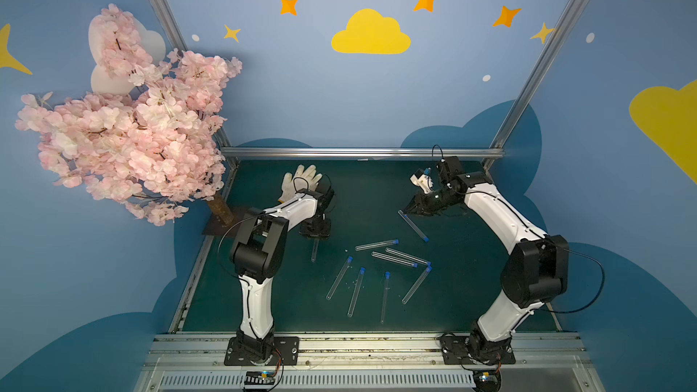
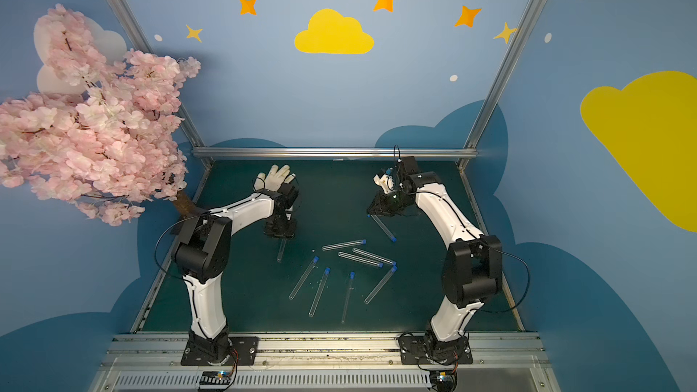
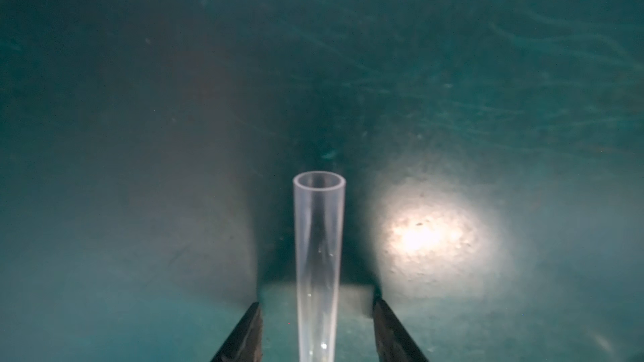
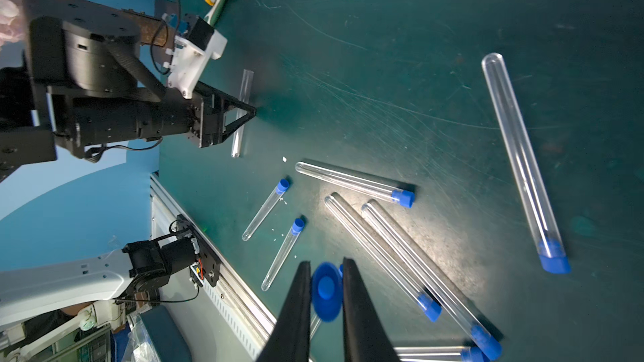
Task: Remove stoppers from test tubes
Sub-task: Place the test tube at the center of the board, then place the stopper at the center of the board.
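My left gripper [image 3: 317,302] is low over the green mat [image 1: 377,190], open. An unstoppered clear test tube [image 3: 319,238] lies between its fingers without touching either; in both top views the tube [image 1: 314,251] sticks out from under the left gripper [image 1: 316,233]. My right gripper [image 4: 326,262] is shut on a blue stopper [image 4: 326,292]. In a top view, the right gripper [image 1: 408,209] hangs at the closed end of a stoppered tube [image 1: 413,226]. Several more test tubes [image 1: 377,245] with blue stoppers [image 1: 349,259] lie scattered mid-mat.
A white glove [image 1: 300,179] lies at the back of the mat, just behind the left arm. A pink blossom tree [image 1: 132,126] stands at the mat's left edge. A metal rail [image 1: 362,152] bounds the back and another [image 1: 358,341] the front.
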`<state>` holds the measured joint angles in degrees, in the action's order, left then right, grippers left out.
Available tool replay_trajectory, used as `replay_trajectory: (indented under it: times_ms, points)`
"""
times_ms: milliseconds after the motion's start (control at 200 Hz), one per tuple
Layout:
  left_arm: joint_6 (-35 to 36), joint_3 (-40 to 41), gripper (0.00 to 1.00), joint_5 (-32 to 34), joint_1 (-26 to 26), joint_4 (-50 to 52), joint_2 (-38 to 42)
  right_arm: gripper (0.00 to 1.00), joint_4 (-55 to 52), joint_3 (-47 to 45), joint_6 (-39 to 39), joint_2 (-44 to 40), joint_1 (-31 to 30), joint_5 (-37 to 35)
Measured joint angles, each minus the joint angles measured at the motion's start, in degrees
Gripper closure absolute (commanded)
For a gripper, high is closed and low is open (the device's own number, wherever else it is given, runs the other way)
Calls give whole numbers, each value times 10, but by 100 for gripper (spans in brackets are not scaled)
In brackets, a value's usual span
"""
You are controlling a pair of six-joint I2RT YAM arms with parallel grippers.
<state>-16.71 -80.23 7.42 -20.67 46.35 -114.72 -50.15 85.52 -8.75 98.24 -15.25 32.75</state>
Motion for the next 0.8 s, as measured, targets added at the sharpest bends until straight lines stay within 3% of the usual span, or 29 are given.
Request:
replay_trajectory:
  times_ms: [350,801]
  points:
    - [7,-1,21,-35,-1,11,57,100,-22,-16,22,0,70,-63]
    - [28,23,7,-57,-14,3,163,100,-23,-71,43,35,184,-107]
